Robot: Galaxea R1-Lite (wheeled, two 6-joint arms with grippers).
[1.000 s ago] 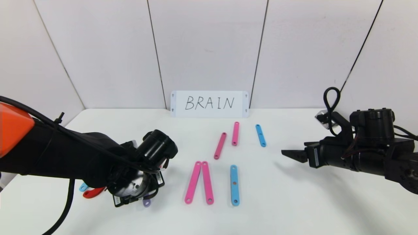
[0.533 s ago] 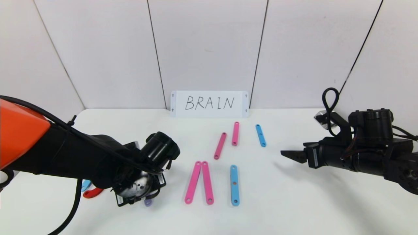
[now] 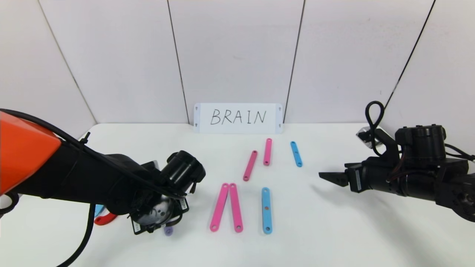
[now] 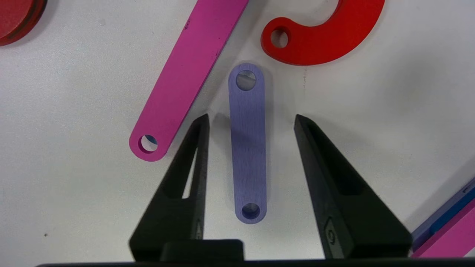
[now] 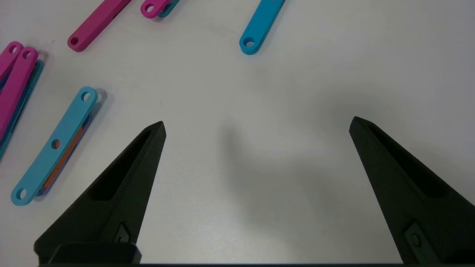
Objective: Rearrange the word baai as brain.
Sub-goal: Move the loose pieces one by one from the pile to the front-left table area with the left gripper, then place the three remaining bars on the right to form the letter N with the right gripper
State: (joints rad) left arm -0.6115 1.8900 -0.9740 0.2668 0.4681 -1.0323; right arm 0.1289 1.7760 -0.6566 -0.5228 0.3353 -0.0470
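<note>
**White tabletop, letters half built; the left arm has just let go of a purple strip**

White table (image 3: 334, 230) carries the whole job, and nearest the robot the left gripper (image 4: 250, 122) hangs low over the left front of it; its fingers (image 4: 193, 155) stand moderately apart and hold nothing, straddling a short purple strip (image 4: 248, 144) that lies flat between them; a pink strip (image 4: 185, 78) and a red half-ring (image 4: 323, 37) lie just beside the strip's far end, not touching it; in the head view only the strip's tip (image 3: 168, 231), the red curve (image 3: 105, 218) and a blue piece peep out from under the arm.

Further right along the front, a pair of long pink strips (image 3: 226, 207) meet at the top like an A without a crossbar, and a long blue strip (image 3: 266, 210) stands as an I; beyond them lie two shorter pink strips (image 3: 258, 158) and a short blue strip (image 3: 296, 153), loose and forming no letter that I can read.

Right gripper (image 3: 330, 177) hovers well apart on the right side, its fingers (image 5: 126, 178) spread wide over bare table, idle.

Farthest back the white card (image 3: 238, 118) reading BRAIN leans on the wall.

Judging by this, the word brain is still early in the making; R and N at least remain.
</note>
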